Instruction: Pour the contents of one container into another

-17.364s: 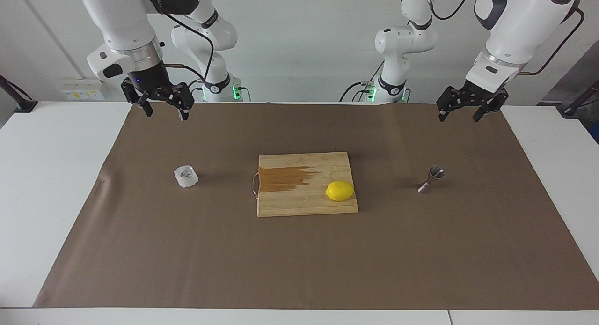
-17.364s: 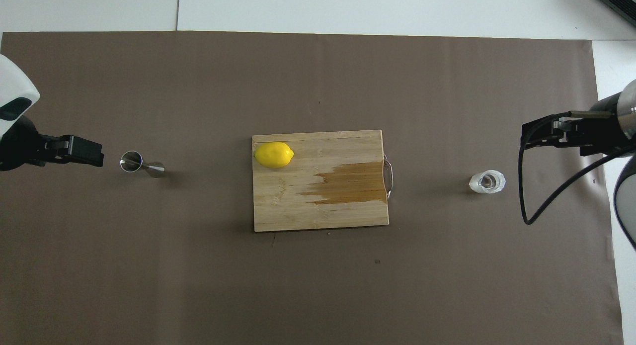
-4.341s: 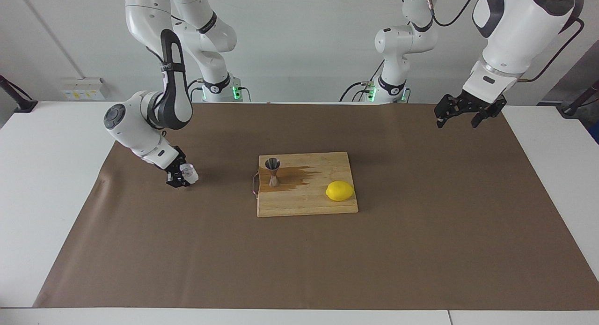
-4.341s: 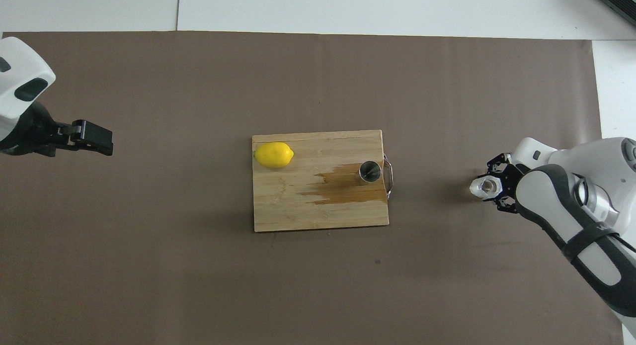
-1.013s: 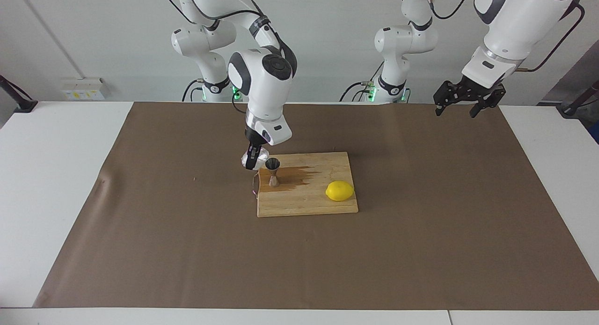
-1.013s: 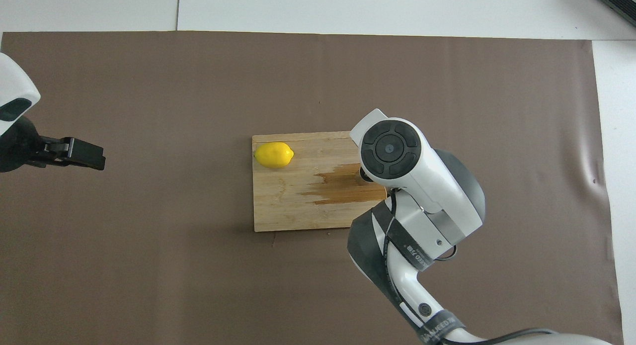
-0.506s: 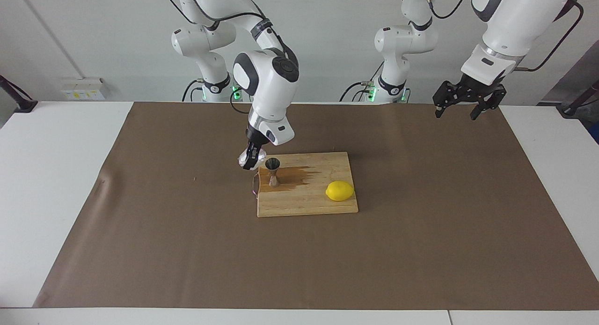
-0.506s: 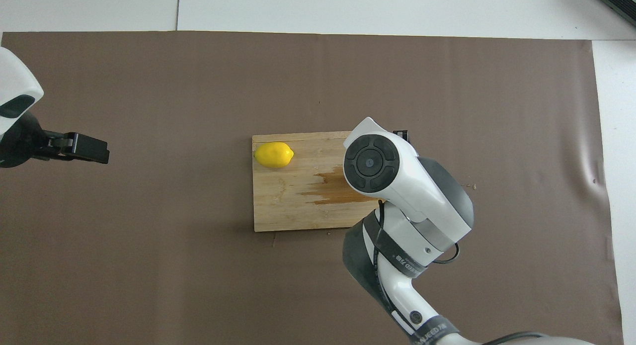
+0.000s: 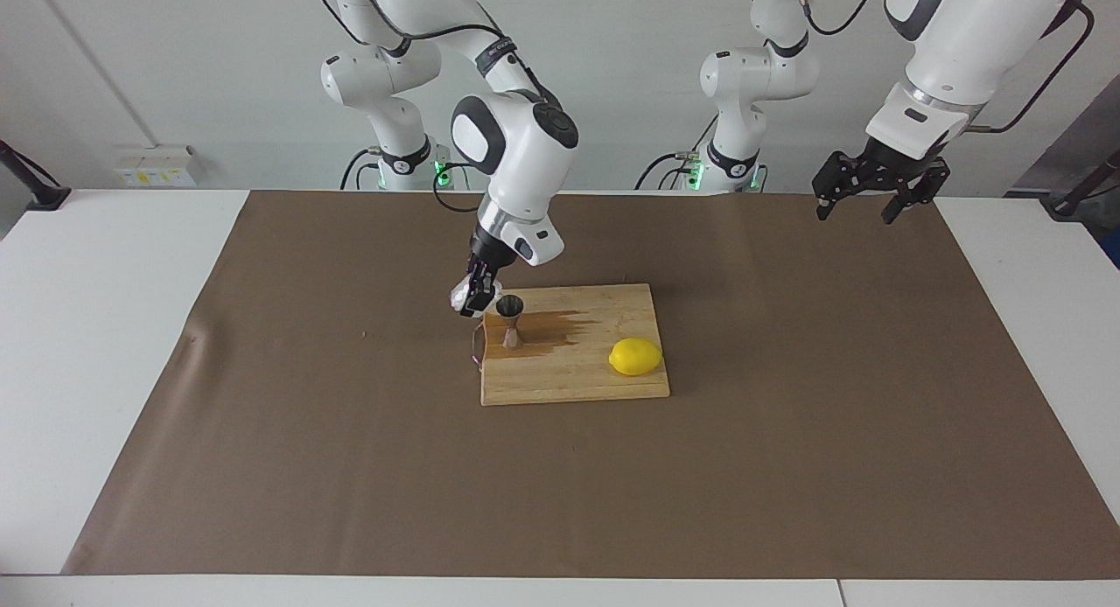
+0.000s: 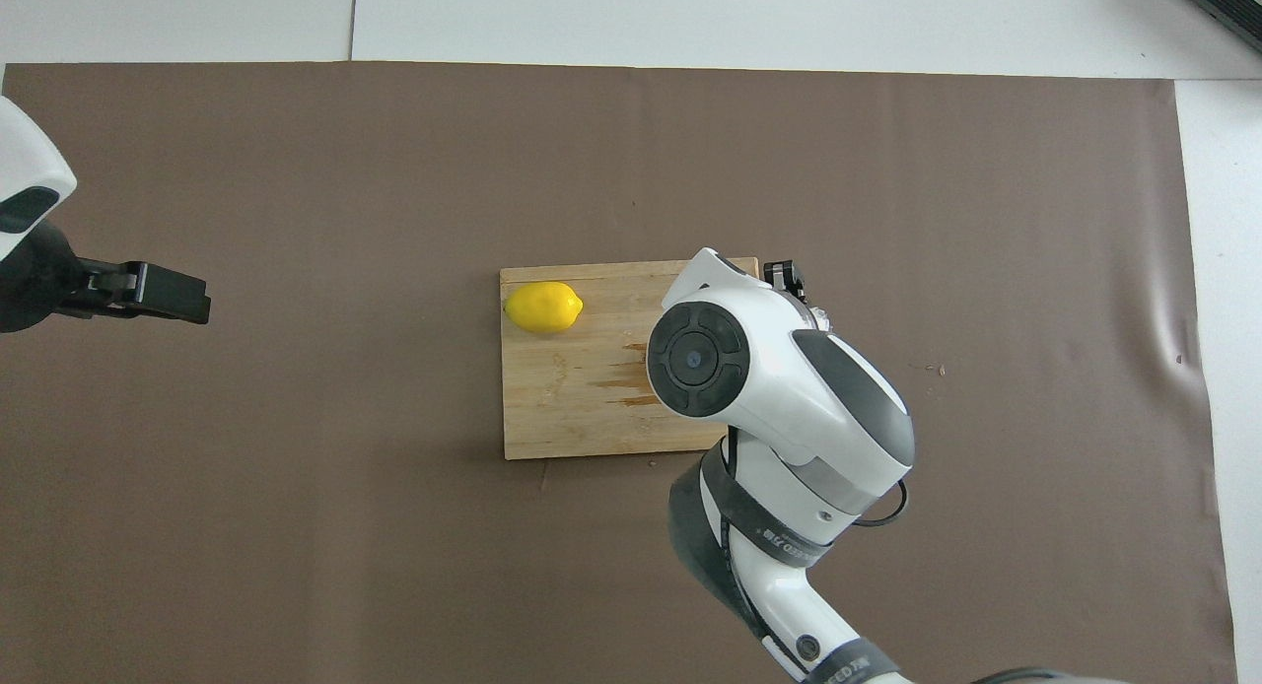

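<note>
Tilting a small clear faceted glass cup (image 9: 461,294) clenched in its fingers, the right gripper (image 9: 473,293) hangs at the centre of the facing view beside the shiny steel hourglass jigger's (image 9: 510,320) mouth, so the pour looks begun but unfinished, while the left gripper (image 9: 866,194) waits, jaws released, at the upper right.

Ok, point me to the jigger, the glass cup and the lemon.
steel jigger (image 9: 510,307): facing view, upper cone near its rim.
glass cup (image 9: 458,296): facing view, exposed side beside the right gripper's fingers.
lemon (image 10: 543,307): overhead view, middle of the peel.

obstacles: jigger (image 9: 511,320) + lemon (image 9: 635,356) on board (image 9: 569,380) | R arm (image 10: 779,388) over board | mat (image 9: 787,467) elsewhere open
</note>
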Motion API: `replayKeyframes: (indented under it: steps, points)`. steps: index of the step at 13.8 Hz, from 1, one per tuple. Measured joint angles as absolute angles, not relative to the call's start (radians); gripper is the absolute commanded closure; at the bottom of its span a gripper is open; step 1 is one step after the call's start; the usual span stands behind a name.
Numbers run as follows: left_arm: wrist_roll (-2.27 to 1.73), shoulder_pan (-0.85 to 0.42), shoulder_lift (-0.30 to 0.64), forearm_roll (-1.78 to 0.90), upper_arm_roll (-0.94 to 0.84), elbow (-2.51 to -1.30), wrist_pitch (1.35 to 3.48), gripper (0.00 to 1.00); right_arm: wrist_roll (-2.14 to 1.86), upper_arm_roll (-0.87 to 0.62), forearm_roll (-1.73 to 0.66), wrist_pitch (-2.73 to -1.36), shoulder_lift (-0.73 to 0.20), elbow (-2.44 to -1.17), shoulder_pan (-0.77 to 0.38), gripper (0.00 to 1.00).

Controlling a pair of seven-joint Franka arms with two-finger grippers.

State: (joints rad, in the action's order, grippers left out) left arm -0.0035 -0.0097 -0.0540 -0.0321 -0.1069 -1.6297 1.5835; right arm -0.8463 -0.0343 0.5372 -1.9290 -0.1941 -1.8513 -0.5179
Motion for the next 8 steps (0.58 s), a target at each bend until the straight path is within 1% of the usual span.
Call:
replayKeyframes:
  steps: [8]
  points:
    - [-0.003, -0.010, -0.054, -0.032, -0.107, -1.630, 1.583, 0.00, -0.807, -0.035, 0.614, -1.944, -0.175, -1.894, -0.544, 1.00]
